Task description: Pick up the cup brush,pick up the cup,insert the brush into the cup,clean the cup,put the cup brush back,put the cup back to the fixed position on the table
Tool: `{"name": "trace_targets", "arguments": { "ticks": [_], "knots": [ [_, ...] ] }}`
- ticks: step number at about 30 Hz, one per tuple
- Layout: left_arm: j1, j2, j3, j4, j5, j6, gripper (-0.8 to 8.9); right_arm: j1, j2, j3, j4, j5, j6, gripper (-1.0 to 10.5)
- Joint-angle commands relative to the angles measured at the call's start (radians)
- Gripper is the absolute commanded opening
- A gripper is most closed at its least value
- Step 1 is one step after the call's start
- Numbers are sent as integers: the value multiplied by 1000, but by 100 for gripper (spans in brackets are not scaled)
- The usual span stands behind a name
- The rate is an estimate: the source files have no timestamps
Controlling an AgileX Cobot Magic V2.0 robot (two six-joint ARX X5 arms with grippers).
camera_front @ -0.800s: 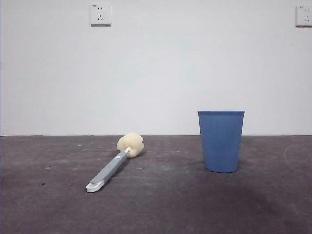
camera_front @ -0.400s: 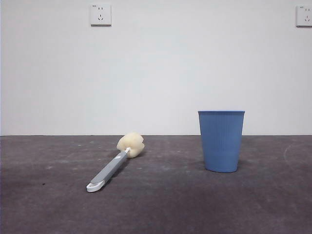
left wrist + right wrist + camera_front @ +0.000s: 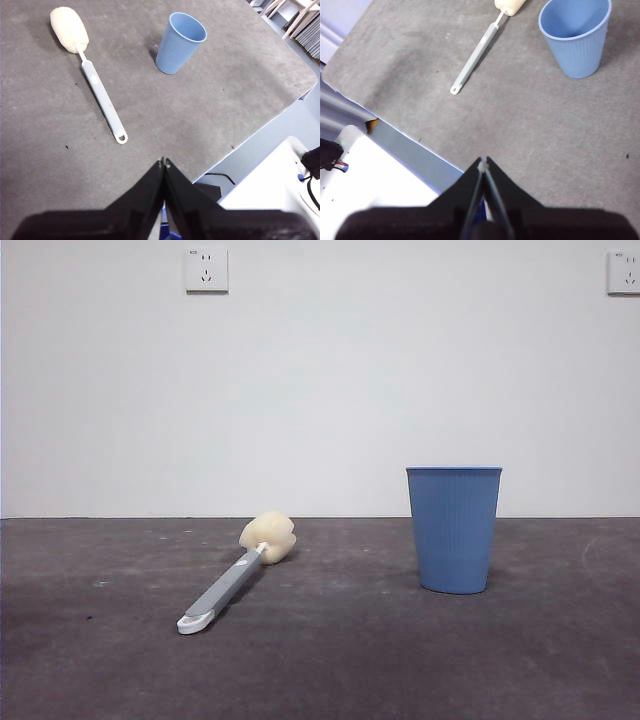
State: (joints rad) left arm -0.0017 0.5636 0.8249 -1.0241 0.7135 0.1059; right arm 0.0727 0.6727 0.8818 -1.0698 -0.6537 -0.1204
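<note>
Both pincers hang back from the work, well apart from the cup: the left pincer has its two black jaws pressed tip to tip with nothing between them, and the right pincer is closed the same way, equally empty, each poised near the bench's edge. Out on the dark grey bench the cup stands upright, mouth open to the ceiling, its ribbed blue wall tapering down to the base. Well apart from the cup lies the cup brush, flat on the bench. Its cream-yellow sponge head is the end nearer the cup and the white wall behind, while the grey handle runs slantwise away from the cup and finishes in the white looped end. Nothing touches either the cup or the brush.
</note>
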Motion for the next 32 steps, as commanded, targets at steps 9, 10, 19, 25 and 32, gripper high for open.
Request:
{"name": "trace_targets", "arguments": {
  "ticks": [9,10,19,25,32],
  "knots": [
    [1,3,2,8,-27,-66,516,2,0,4,3,1,19,599],
    [1,8,2,9,-28,-75,517,2,0,4,3,1,19,599],
    [-23,119,20,64,-89,-82,517,2,0,4,3,1,26,599],
    [-166,253,21,160,-258,-169,516,2,0,4,4,1,26,599],
    [-423,461,21,357,-509,-308,512,2,0,4,3,1,38,599]
  ]
}}
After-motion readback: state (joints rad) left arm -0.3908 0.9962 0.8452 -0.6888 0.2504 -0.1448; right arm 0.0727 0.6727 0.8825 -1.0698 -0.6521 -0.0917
